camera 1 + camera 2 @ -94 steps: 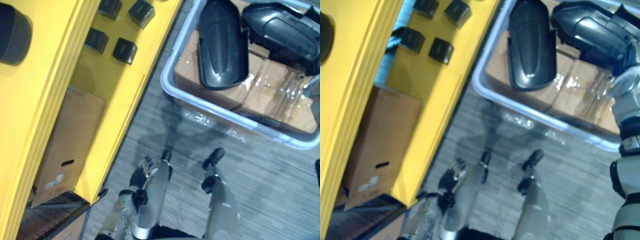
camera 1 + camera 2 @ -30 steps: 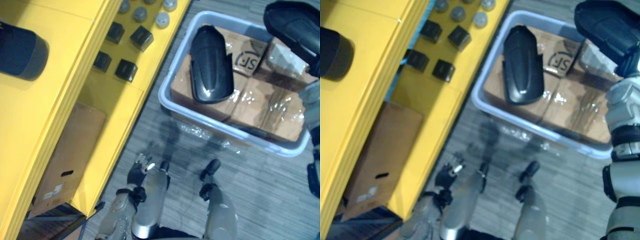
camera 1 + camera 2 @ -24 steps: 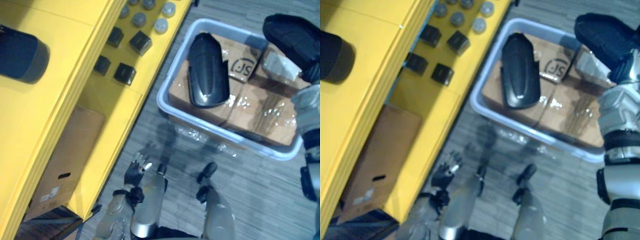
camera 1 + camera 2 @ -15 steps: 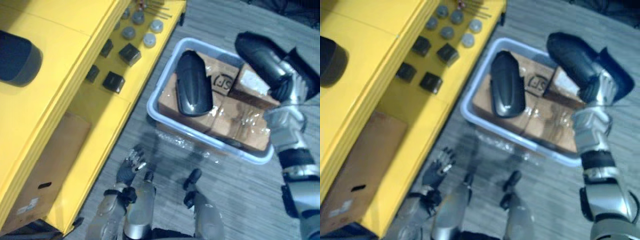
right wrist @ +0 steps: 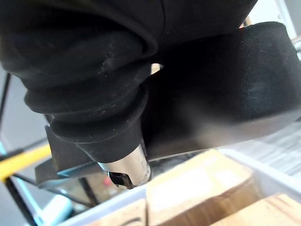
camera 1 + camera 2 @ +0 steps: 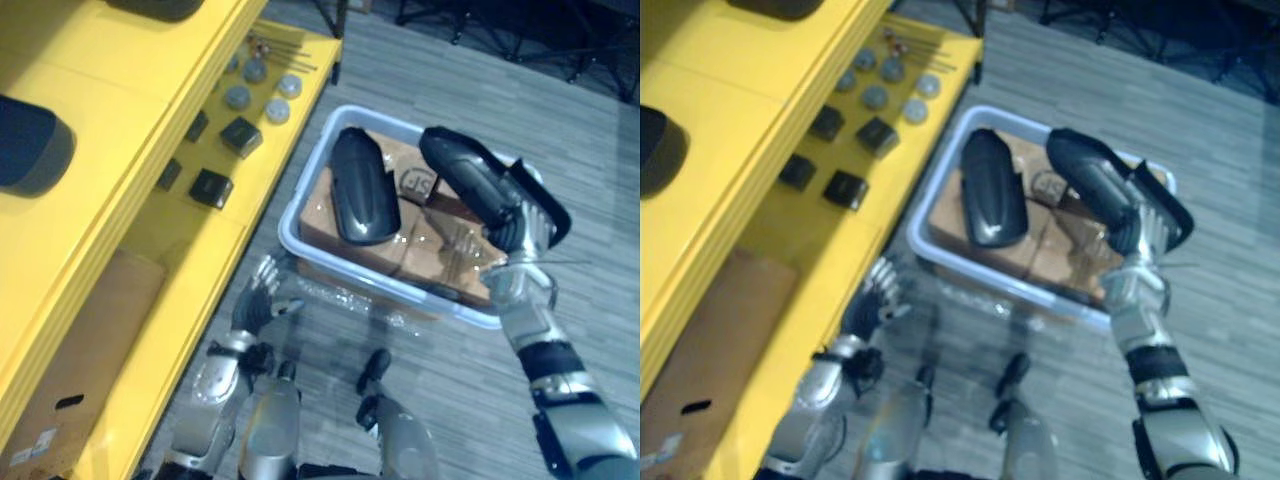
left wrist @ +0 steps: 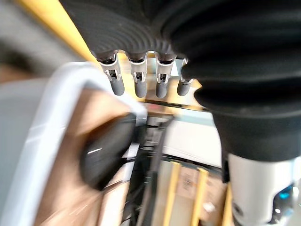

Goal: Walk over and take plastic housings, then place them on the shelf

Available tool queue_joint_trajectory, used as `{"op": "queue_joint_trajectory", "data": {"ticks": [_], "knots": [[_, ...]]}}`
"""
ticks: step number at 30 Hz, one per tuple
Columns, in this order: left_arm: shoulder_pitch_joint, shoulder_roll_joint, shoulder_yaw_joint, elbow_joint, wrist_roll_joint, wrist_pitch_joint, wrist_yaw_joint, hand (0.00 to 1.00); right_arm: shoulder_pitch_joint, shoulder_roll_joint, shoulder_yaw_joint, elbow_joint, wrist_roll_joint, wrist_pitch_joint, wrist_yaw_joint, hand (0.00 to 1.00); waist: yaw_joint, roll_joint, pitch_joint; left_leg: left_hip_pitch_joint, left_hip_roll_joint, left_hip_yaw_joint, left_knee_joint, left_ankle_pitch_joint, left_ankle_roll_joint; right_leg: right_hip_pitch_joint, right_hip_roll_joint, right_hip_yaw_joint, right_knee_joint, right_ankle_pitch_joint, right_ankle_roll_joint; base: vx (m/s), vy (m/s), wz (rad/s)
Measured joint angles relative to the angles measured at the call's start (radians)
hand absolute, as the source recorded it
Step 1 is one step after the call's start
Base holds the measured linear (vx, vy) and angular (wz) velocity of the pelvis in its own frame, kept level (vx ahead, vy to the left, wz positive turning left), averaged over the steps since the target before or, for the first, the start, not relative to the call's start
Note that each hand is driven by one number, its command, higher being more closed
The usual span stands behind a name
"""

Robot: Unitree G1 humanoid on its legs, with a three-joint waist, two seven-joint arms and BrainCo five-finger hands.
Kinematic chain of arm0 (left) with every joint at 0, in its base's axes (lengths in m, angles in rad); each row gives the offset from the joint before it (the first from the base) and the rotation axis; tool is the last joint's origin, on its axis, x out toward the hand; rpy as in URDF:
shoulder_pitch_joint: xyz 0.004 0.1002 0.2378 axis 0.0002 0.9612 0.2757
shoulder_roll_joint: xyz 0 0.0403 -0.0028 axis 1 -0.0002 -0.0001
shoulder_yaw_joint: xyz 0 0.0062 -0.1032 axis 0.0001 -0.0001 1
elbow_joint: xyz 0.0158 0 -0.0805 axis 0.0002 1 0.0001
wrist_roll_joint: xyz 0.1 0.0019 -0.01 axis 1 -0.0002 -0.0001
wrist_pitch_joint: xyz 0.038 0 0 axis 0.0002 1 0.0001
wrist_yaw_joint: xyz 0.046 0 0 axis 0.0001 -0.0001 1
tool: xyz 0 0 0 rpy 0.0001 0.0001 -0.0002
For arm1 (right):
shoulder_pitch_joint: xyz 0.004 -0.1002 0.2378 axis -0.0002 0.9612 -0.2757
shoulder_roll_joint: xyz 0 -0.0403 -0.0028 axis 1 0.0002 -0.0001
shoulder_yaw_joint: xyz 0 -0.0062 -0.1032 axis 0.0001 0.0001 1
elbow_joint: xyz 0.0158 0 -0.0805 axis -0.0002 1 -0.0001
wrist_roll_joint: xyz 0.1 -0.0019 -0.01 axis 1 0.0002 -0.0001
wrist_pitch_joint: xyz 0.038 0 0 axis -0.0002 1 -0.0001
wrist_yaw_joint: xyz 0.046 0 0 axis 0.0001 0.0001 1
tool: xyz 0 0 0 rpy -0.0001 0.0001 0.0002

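the right hand (image 6: 527,225) is curled round one end of a black housing (image 6: 462,178), holding it above the right half of the grey bin (image 6: 298,195). a second housing (image 6: 360,200) lies inside the bin on cardboard boxes (image 6: 440,250). the left hand (image 6: 255,300), fingers spread and empty, hangs near the bin's left corner.

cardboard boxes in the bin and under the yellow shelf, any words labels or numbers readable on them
Round mark on the cardboard box in the bin: too blurred to read.
White label on the floor box under the yellow shelf: too small to read.
No other print shows.
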Motion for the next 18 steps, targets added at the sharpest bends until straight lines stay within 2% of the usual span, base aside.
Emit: {"op": "queue_joint_trajectory", "data": {"ticks": [3, 5, 8, 12, 14, 15, 18], "knots": [[-0.103, 0.065, 0.001, 0.000, 0.187, -0.073, 0.086, 0.00, 0.039, 0.013, 0.020, -0.011, -0.027, -0.042, -0.001, 1.00, -0.025, -0.016, -0.041, 0.023, 0.007, 0.031, -0.014, -0.001, 0.001, 0.003, 0.008, 0.026, -0.015, 0.009, -0.002, -0.01, 0.035, -0.26], [-0.161, 0.094, -0.001, 0.007, 0.269, -0.096, 0.124, 0.00, 0.046, 0.013, 0.036, -0.013, -0.031, -0.062, -0.001, 1.00, -0.035, -0.018, -0.045, 0.040, 0.015, 0.054, -0.012, -0.010, -0.001, 0.019, 0.017, 0.046, -0.028, 0.011, -0.002, -0.04, 0.045, -0.39], [-0.232, 0.119, -0.007, 0.023, 0.395, -0.112, 0.195, 0.00, 0.048, 0.010, 0.042, -0.020, -0.065, -0.105, -0.001, 1.00, -0.072, -0.019, -0.057, 0.051, 0.018, 0.069, -0.010, -0.016, 0.002, 0.028, 0.023, 0.059, -0.046, 0.015, 0.003, -0.05, 0.035, -0.19], [-0.297, 0.121, -0.041, 0.087, 0.542, -0.107, 0.272, 0.00, 0.045, -0.017, 0.068, -0.027, -0.067, -0.164, 0.006, 1.00, -0.087, -0.015, -0.059, 0.050, 0.034, 0.098, 0.019, -0.038, 0.000, 0.028, 0.042, 0.085, -0.063, 0.021, 0.002, -0.06, 0.040, -0.24], [-0.314, 0.126, -0.063, 0.110, 0.582, -0.095, 0.295, 0.00, 0.042, -0.028, 0.088, -0.030, -0.067, -0.176, 0.012, 1.00, -0.090, -0.015, -0.059, 0.051, 0.040, 0.104, 0.024, -0.044, -0.002, 0.027, 0.048, 0.092, -0.063, 0.026, 0.004, -0.03, 0.046, -0.15], [-0.328, 0.138, -0.082, 0.129, 0.627, -0.075, 0.315, 0.00, 0.036, -0.031, 0.095, -0.033, -0.067, -0.198, 0.020, 1.00, -0.093, -0.015, -0.059, 0.051, 0.041, 0.112, 0.024, -0.046, -0.003, 0.021, 0.050, 0.104, -0.064, 0.029, 0.001, -0.02, 0.058, -0.18], [-0.354, 0.159, -0.092, 0.171, 0.702, -0.033, 0.347, 0.00, 0.003, -0.045, 0.130, -0.034, -0.066, -0.227, 0.041, 1.00, -0.110, -0.012, -0.061, 0.043, 0.040, 0.118, 0.024, -0.046, -0.004, 0.003, 0.050, 0.110, -0.064, 0.037, -0.004, -0.02, 0.071, -0.11]]}}
